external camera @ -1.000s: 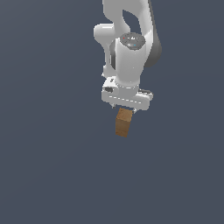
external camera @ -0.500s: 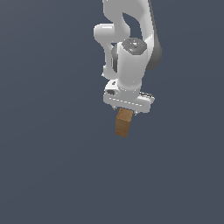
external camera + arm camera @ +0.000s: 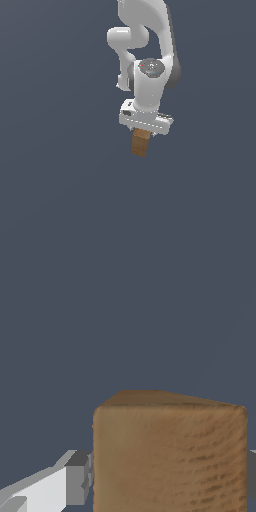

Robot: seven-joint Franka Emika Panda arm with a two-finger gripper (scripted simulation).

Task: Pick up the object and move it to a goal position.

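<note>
The object (image 3: 140,145), a small brown wood-grained block taller than it is wide, is below the white hand of the arm in the exterior view, over a plain dark grey background. My gripper (image 3: 142,133) is open around the block's upper part, and its fingers are mostly hidden behind the hand and the block. In the wrist view the object (image 3: 170,451) fills the lower right of the frame up close. A grey finger pad (image 3: 77,478) stands beside one of its sides, and a sliver of the other finger shows at the opposite edge.
The white arm (image 3: 150,60) rises above the hand to the exterior view's top edge. Everything else in both views is uniform dark grey, with no other objects, marker or surface edge in sight.
The arm's wrist joint has sunk lower in the exterior view, closer to the hand. The block stays unheld in the open gripper at nearly the same spot in the picture.
</note>
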